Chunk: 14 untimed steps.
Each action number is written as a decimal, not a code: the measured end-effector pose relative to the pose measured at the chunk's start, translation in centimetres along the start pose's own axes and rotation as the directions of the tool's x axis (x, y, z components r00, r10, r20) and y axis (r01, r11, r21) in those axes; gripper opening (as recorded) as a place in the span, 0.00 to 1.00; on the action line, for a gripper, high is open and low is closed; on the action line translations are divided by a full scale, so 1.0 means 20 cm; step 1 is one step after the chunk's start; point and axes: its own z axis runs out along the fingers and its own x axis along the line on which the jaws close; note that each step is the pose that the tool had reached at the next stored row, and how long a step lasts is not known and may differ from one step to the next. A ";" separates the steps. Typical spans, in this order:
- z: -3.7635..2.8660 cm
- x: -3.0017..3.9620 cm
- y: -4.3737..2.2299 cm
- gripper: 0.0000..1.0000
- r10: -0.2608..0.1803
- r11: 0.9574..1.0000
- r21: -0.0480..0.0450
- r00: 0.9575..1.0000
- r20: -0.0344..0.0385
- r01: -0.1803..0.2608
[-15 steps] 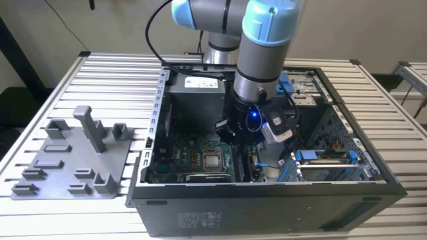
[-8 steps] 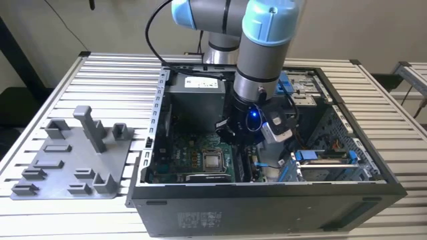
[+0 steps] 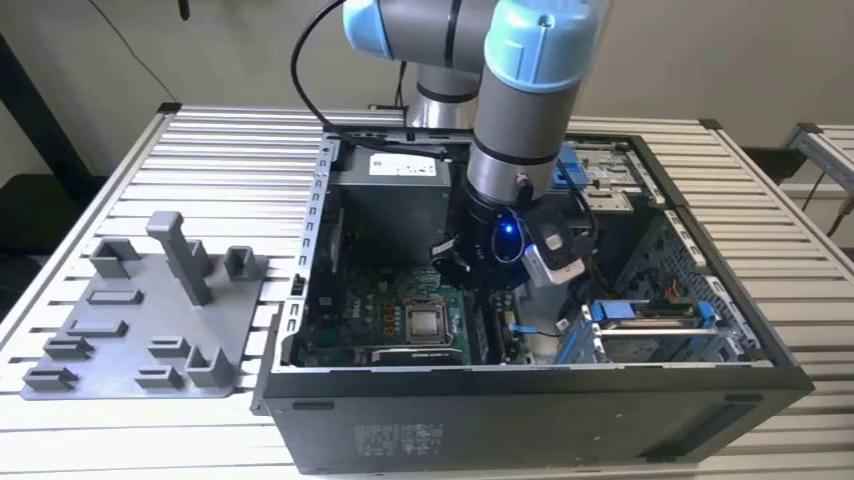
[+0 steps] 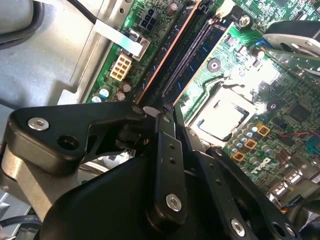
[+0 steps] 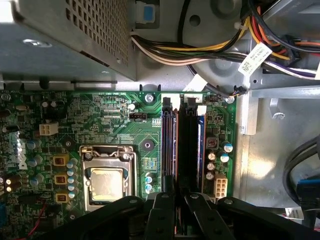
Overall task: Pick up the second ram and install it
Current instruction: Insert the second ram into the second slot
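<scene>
in both wrist views the second ram (image 5: 199,145), a long dark board with black chips, lies in a motherboard (image 5: 110,120) slot just ahead of the gripper (image 5: 176,192), whose black fingers (image 4: 167,150) are drawn close together, seemingly gripping something thin, over the neighbouring slots.

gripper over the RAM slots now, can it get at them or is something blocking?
Probably yes. The gripper sits right at the end of the RAM slots inside the open case; nothing lies between them in the first wrist view.
</scene>
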 end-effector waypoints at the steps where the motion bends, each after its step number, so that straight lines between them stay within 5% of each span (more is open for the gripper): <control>1: 0.000 -0.001 0.000 0.14 -0.001 1.000 0.000 1.000 0.000 0.001; 14: 0.026 -0.002 0.003 0.16 -0.004 1.000 -0.009 1.000 0.001 0.004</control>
